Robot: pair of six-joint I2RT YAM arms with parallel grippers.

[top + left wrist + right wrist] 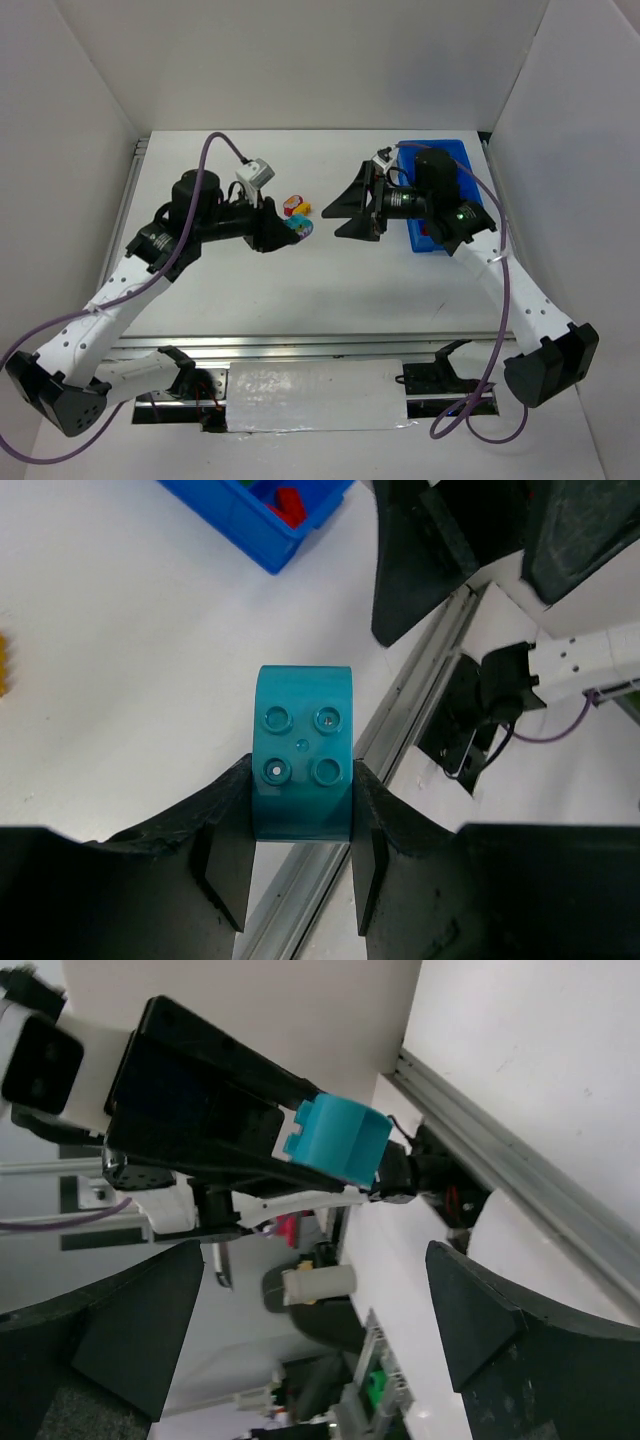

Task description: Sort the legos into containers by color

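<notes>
1. Left gripper [302, 795] is clamped on the teal brick [303, 745], held off the table [300, 290].
2. Right gripper [315, 1260] is spread wide and empty, facing that brick. We read this as a handover setup.
3. Likely reason: the bin [458, 155] sits on the right arm's side.
4. Loose bricks [297, 210] lie just beyond the left gripper, not yet sorted.

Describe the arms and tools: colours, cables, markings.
The left arm and right arm match: white lower links, black joints and upper sections. A purple cable runs along each. The left tool and right tool have black wedge-shaped fingers, with a small white camera box on each wrist. A green light shows on the right arm.
</notes>
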